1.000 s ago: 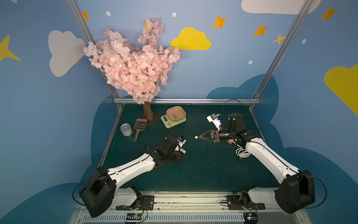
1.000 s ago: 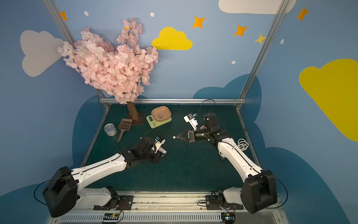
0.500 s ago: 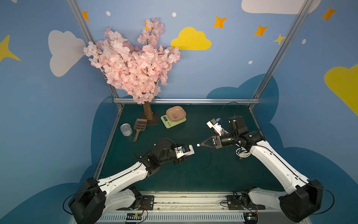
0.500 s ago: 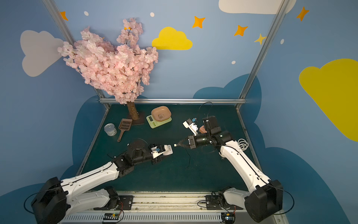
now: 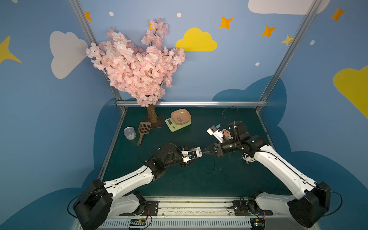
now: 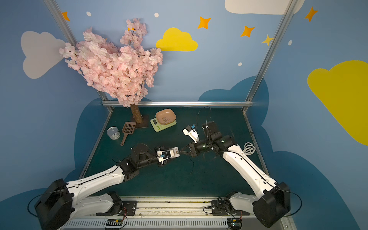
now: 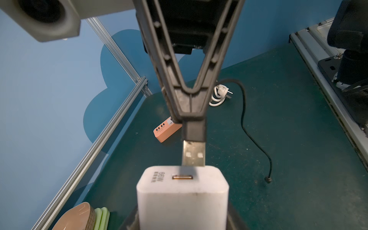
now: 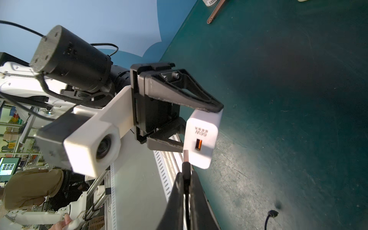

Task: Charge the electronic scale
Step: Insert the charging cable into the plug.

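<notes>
The electronic scale [image 5: 174,125] is showing pale yellow-green, and its dish [image 5: 180,116] is showing pink. The charger [image 7: 182,197] is appearing plain white (its port orange inside). The cable plug [image 7: 194,139] is showing black with a silver tip. The power strip [image 7: 166,132] is showing salmon-pink, the table [image 5: 199,179] dark green. The blue walls [image 5: 229,79] are carrying a cloud-and-star pattern in yellow, white and orange.

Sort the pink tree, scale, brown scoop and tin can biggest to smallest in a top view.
1. pink tree
2. electronic scale
3. brown scoop
4. tin can
The last two look close.
</notes>
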Tool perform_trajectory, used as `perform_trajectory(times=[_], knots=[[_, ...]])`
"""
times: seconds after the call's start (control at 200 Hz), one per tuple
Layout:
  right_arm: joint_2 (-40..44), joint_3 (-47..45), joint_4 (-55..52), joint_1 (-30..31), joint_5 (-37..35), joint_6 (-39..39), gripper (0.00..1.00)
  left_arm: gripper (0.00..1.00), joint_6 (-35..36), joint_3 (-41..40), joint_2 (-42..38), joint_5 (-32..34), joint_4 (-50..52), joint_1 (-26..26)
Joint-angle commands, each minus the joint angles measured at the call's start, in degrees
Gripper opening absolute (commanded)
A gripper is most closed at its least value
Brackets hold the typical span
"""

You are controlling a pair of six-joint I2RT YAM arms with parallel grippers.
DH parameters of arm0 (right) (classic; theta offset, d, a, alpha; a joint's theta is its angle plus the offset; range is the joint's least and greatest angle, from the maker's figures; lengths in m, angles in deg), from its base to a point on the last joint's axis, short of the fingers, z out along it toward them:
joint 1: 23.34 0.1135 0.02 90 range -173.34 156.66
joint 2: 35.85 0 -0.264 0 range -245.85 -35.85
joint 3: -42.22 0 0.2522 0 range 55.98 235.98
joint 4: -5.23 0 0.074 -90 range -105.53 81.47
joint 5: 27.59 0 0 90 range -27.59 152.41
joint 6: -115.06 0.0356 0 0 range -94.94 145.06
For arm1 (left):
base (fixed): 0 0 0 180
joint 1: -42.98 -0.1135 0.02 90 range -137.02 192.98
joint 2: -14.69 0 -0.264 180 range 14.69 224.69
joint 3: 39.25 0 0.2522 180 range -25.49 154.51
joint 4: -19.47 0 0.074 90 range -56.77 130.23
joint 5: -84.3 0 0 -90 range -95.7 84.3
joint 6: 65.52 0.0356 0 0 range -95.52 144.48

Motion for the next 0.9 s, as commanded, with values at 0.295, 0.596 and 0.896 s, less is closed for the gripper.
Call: perform_trajectory(times=[0.295, 0.596, 0.896], knots=[[-2.4, 2.7, -1.1, 1.5, -4.3, -0.5, 0.00, 0.24, 1.0, -0.1, 0.5, -1.1, -3.4, 0.6], [-3.2, 3.2, -0.6, 2.0, -6.2, 1.7, 0.00, 0.24, 1.3, 0.2, 1.2, -0.4, -3.7, 0.8], [-5.1, 4.6, -1.9, 3.4, -11.2, 4.2, 0.00, 0.24, 3.7, 1.5, 3.1, 4.3, -3.0, 1.5]])
